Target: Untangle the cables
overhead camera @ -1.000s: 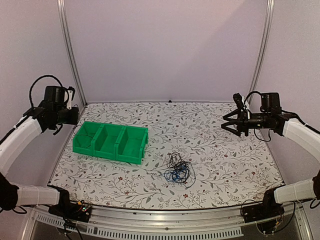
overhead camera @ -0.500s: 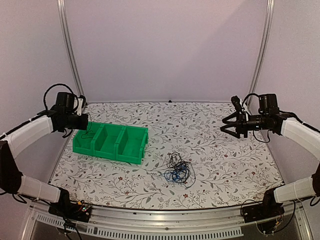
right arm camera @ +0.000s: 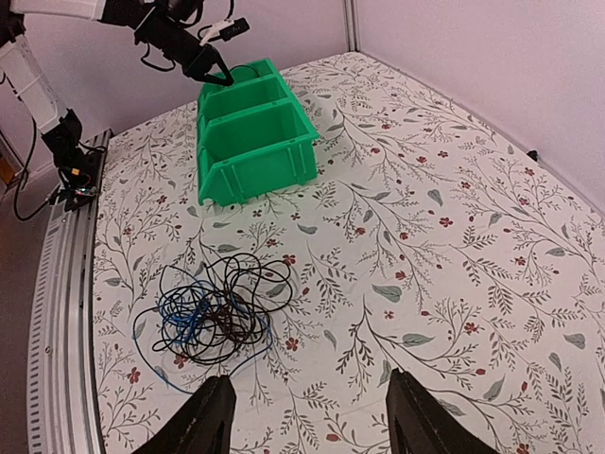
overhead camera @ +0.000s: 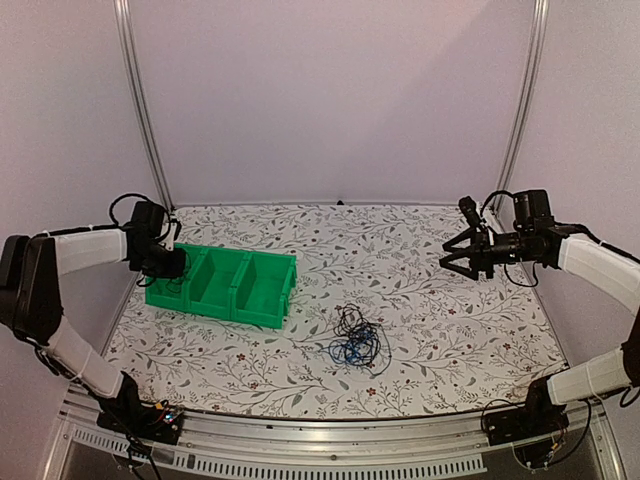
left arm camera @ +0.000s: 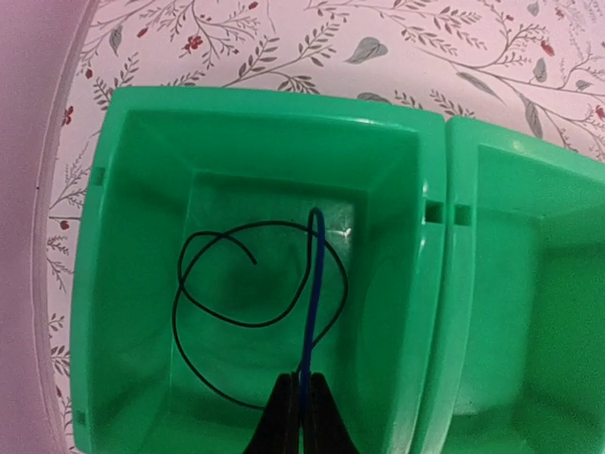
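Holding one blue cable tight, the left fingers hang over the left end box of the green bin, where a black cable lies. Most cables sit snarled on the tabletop before the bin. The right fingers gape wide and empty, far right of it.

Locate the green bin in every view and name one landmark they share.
Top external: green bin left of centre.
Left wrist: green bin fills the frame.
Right wrist: green bin upper left of centre, beyond the cable tangle.
Shared landmark: the left gripper at its end compartment, shut on a blue cable.
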Motion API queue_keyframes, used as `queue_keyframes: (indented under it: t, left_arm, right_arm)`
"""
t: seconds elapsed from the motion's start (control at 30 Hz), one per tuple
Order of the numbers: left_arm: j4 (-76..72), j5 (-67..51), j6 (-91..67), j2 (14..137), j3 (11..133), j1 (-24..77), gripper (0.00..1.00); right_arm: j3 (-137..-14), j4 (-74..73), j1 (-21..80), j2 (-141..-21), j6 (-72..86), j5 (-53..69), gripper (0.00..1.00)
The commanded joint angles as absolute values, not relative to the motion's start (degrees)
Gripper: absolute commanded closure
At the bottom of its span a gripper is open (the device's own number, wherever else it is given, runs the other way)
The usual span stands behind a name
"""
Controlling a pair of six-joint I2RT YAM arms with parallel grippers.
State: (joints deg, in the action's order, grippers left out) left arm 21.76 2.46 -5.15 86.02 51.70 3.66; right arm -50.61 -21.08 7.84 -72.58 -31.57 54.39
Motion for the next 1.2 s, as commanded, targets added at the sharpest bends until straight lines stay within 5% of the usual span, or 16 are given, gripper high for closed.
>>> queue_keyframes:
  t: [0.0, 0.27, 0.47, 0.67, 0.87, 1.17]
  left_arm:
    - [22.5, 0.6, -6.5, 87.9, 53.3, 2.8, 0.98]
    - [26.0, 2.0, -7.6, 81.2, 53.6, 2.8, 0.64]
    - [30.0, 2.6, -8.0, 74.2, 53.6, 2.8, 0.51]
    - [29.8, -3.4, -8.7, 68.6, 54.3, 4.6, 0.51]
    - [18.9, -6.4, -12.4, 63.6, 52.7, 22.2, 0.52]
    - [12.6, -1.4, -14.6, 81.1, 60.0, 47.9, 0.52]
  right_arm:
    - [-52.1, -22.2, 7.7, -73.2, -32.6, 54.6, 0.41]
    - [-52.3, -22.6, 7.7, -73.9, -32.9, 54.4, 0.41]
    - [-52.6, -23.2, 7.8, -74.7, -33.5, 54.2, 0.41]
    - [-52.7, -23.6, 8.4, -75.4, -33.8, 54.3, 0.43]
    - [-52.5, -23.5, 11.8, -77.7, -34.1, 53.0, 0.48]
    - [-53.9, -24.4, 18.2, -84.1, -35.1, 49.9, 0.56]
